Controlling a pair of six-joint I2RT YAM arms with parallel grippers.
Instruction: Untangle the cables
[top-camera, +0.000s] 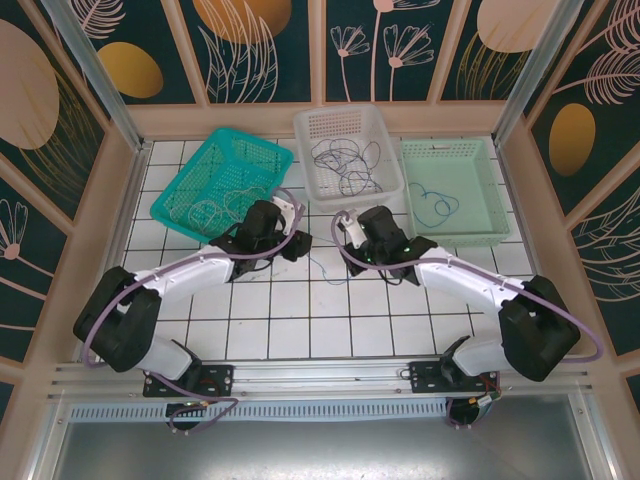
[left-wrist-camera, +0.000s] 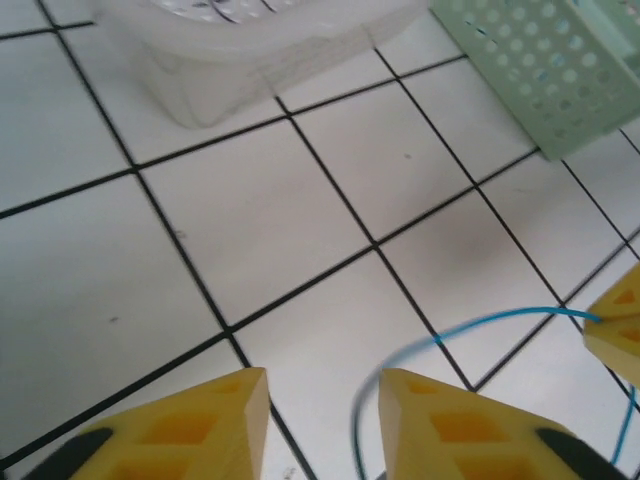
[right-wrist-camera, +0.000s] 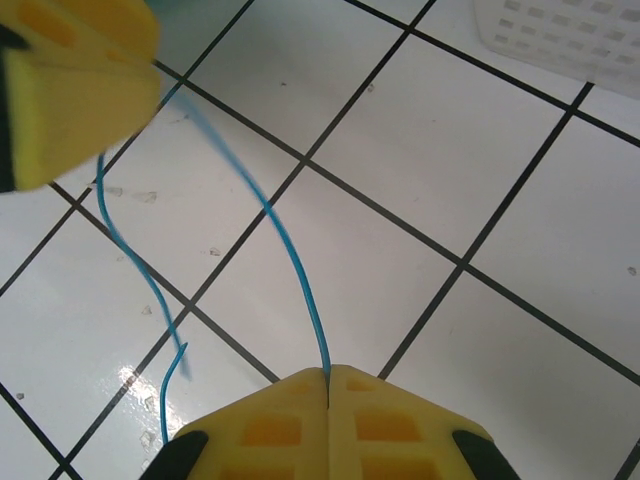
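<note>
Pinching a blue cable (right-wrist-camera: 290, 250), the right gripper (right-wrist-camera: 328, 375) has its jaws pressed together on the strand. From there it arcs towards 11 o'clock in the right wrist view and reaches the left gripper (left-wrist-camera: 320, 385). That gripper's jaws stand spread; the strand runs through the gap close by one finger, unclamped.

Location: held above the tiles (top-camera: 270, 300) mid-table, between the two grippers.

Other cables, top view:
- dark loops (top-camera: 345, 160) in the white basket (top-camera: 338, 112) at 12 o'clock
- pale loops (top-camera: 215, 205) in the teal basket (top-camera: 186, 170) at 10 o'clock
- a second blue one (top-camera: 435, 205) in the green basket (top-camera: 465, 238) at 2 o'clock

Assessment: thin, light, limp and smooth-skinned. It is likely to slide through a loose pinch and to curl. Best taken near a free end, square across the pads.
</note>
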